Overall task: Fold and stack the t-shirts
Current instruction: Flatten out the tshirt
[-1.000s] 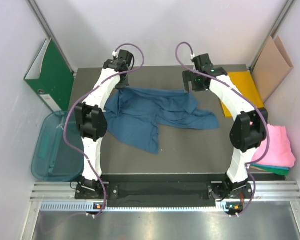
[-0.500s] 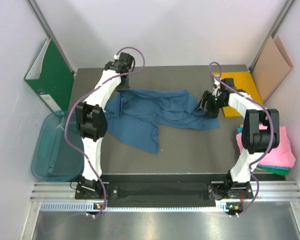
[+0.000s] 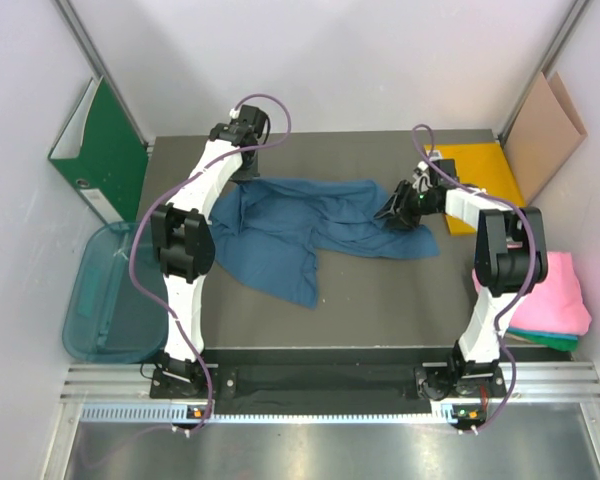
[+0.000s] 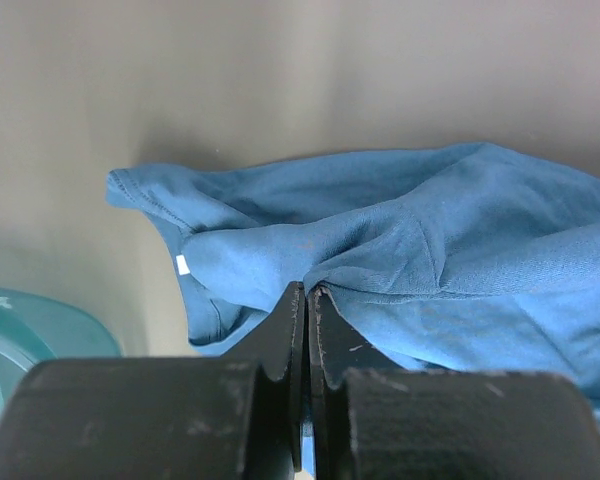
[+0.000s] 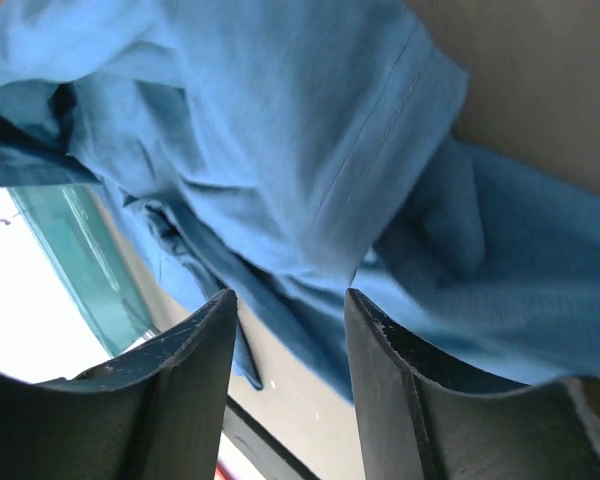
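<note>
Fingers of the left gripper [image 4: 307,292] are pinching a far-left fold of the dark blue t-shirt [image 3: 280,235], which is lying crumpled mid-table; the right gripper [image 5: 286,300] is hanging spread-fingered over its right end.

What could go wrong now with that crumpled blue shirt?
1. The left tool pinches only a thin ridge of the blue shirt; the cloth may slip out if pulled.
2. The right tool is open over bunched folds and may grab several layers, so the shirt would not spread flat.
3. The pink shirt lies close beside the right arm; a swing might nudge it.
</note>
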`<action>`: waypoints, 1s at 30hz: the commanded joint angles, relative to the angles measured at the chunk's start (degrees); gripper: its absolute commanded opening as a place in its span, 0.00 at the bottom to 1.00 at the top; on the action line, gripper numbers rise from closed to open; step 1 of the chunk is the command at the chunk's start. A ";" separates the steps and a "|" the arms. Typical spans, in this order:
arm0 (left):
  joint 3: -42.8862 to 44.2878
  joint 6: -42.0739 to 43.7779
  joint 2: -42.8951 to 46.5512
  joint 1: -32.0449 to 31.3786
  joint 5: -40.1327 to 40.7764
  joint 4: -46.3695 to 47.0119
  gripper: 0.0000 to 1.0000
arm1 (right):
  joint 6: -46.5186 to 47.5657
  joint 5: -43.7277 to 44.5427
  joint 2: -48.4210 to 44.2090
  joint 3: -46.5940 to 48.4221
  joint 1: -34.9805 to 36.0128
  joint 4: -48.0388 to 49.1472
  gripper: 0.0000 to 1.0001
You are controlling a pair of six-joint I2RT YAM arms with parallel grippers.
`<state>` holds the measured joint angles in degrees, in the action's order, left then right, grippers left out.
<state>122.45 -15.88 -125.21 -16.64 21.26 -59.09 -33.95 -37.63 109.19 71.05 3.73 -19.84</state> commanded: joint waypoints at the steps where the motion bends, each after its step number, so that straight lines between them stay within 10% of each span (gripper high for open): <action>1: -0.02 1.73 1.11 -0.05 1.07 1.43 0.00 | -0.94 -0.61 1.64 3.39 1.28 2.79 0.47; 13: -0.11 1.64 1.02 0.03 0.98 0.82 0.00 | -0.59 3.17 6.91 8.40 3.04 1.91 0.30; 18: -0.02 1.73 1.02 0.03 1.24 0.47 0.00 | 0.64 5.19 7.71 10.25 3.57 1.12 0.00; 30: -0.99 0.76 2.60 0.03 4.67 -0.06 0.00 | 9.69 15.03 -4.77 20.70 3.75 -15.49 0.00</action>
<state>122.06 -14.85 -125.21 -16.64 23.31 -59.16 -28.67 -27.40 112.75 86.06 7.75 -30.00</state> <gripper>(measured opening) 0.019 0.015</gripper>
